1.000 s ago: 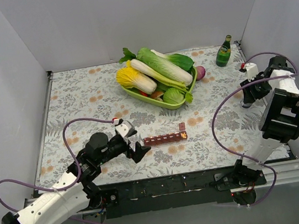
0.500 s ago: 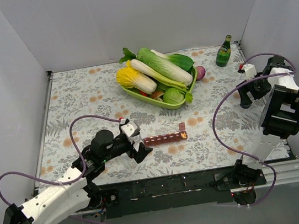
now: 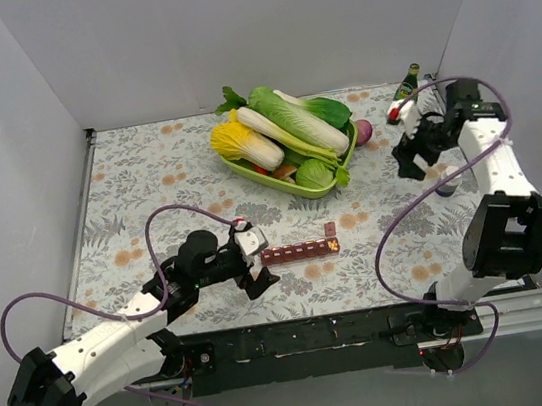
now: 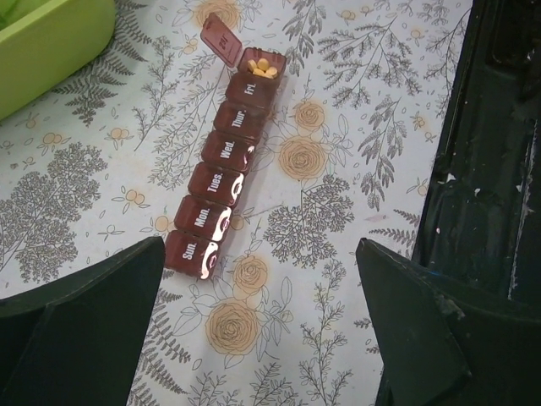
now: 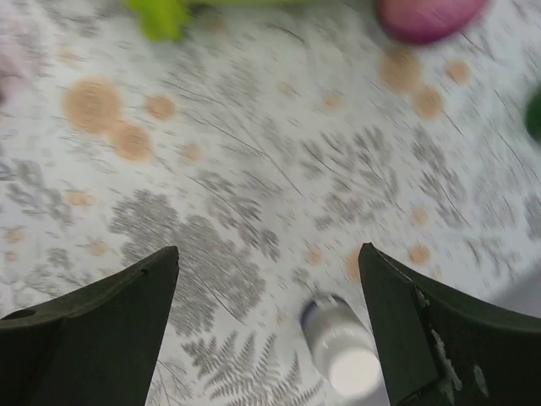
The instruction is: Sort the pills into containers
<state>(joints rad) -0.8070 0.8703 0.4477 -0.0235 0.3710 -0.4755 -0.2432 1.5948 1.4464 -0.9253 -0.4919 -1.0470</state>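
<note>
The left gripper [image 4: 258, 249] is wide open by the left end of the red pill organiser [image 4: 224, 161]. The right gripper [image 5: 269, 249] is wide open, far right.

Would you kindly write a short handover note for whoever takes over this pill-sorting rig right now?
Left pincer: open, empty, hovering at the Sun end of the pill organiser.
Right pincer: open, empty, near the white-capped bottle, far from the organiser.
Done: pills lie in the open end compartment beyond Fri.
To do: the other six lids are shut, contents not visible; fill them as required.
</note>
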